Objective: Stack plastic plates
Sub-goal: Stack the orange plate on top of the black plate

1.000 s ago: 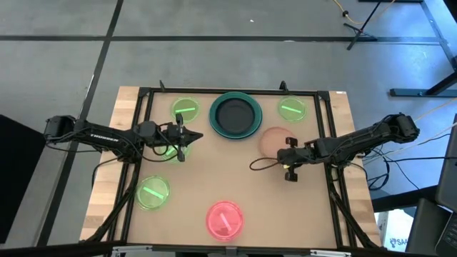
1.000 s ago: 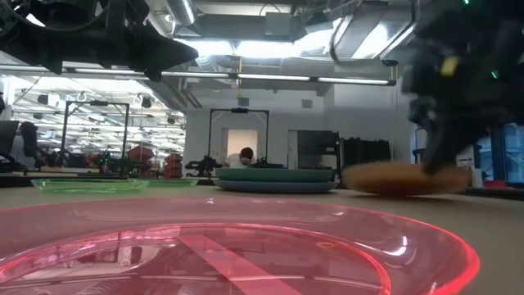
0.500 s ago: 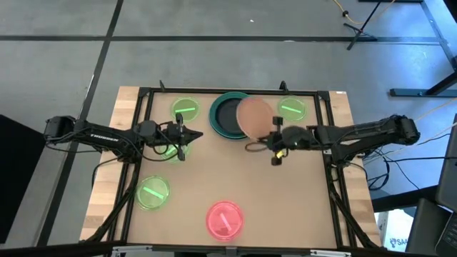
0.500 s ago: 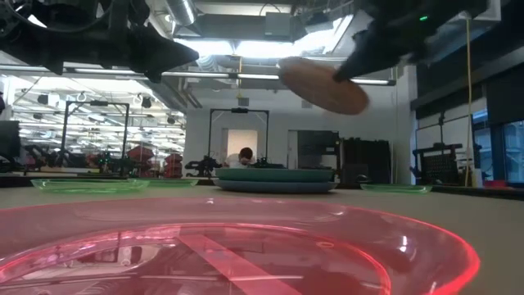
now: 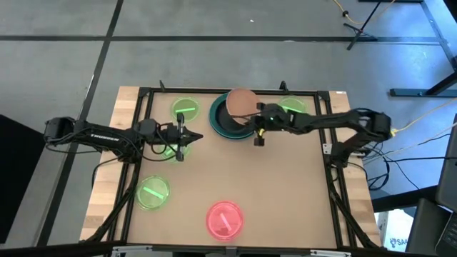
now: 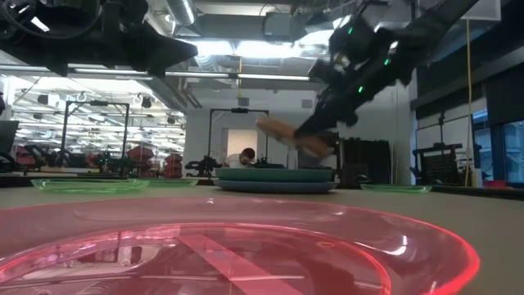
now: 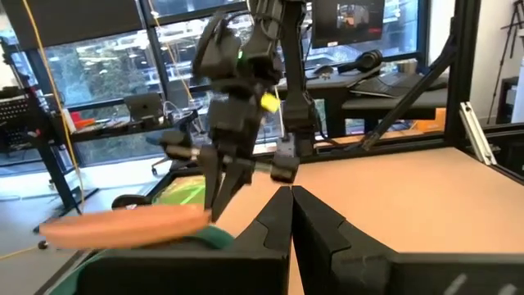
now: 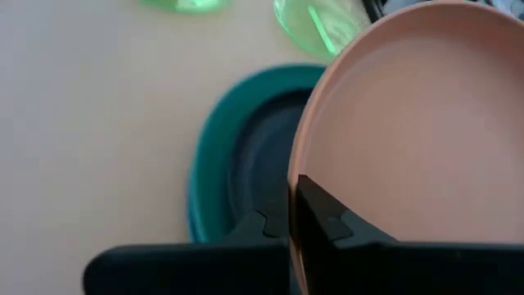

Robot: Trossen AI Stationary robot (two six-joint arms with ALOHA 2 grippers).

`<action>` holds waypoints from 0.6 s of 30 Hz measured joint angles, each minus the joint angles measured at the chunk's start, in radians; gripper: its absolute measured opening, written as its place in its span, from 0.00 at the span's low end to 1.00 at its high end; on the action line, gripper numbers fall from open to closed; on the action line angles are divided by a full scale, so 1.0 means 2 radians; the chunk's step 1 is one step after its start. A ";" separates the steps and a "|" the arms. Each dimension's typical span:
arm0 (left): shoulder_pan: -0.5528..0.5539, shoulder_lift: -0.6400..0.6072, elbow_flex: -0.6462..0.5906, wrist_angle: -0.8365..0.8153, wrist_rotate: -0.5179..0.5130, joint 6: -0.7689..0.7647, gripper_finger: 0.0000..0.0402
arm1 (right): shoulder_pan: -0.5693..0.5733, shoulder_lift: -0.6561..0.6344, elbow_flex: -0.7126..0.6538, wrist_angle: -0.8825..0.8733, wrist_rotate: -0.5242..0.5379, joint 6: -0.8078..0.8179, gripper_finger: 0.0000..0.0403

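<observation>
Tan counter [image 5: 285,200], left to right: the left gripper [image 5: 180,140] hangs near the left edge over a green plate [image 5: 167,150], fingers pressed together, waiting. At the back edge, the right gripper [image 5: 258,126], pinching the peach plate [image 5: 240,103] by its rim, has swung it from mid-counter to above the teal-and-black stack [image 5: 223,121]. Release looks next.

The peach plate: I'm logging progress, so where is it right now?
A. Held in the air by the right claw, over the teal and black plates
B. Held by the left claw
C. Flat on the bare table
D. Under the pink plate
A: the right claw grips the peach plate by its edge, tilted, above the teal plate and black plate; the low view shows a gap beneath it.
</observation>
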 joint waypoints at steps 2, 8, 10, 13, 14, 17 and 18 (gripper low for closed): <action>0.003 0.000 0.000 0.000 0.000 -0.001 0.01 | -0.009 0.024 0.000 0.019 -0.004 -0.003 0.00; 0.003 0.000 0.000 -0.001 0.001 -0.011 0.01 | -0.015 0.072 0.006 0.051 -0.022 -0.012 0.00; 0.002 0.000 0.000 -0.002 0.000 -0.015 0.01 | -0.014 0.086 0.013 0.061 -0.026 -0.008 0.00; 0.000 0.000 0.000 -0.003 0.001 -0.016 0.01 | -0.014 0.107 0.021 0.059 -0.026 0.014 0.00; -0.002 0.000 0.000 -0.004 0.001 -0.016 0.01 | -0.015 0.112 0.022 0.059 -0.026 0.018 0.01; -0.006 0.000 0.000 -0.003 0.001 -0.016 0.01 | -0.015 0.123 0.026 0.056 -0.026 0.027 0.05; -0.006 0.000 0.000 -0.003 0.001 -0.016 0.01 | -0.014 0.125 0.027 0.056 -0.026 0.029 0.08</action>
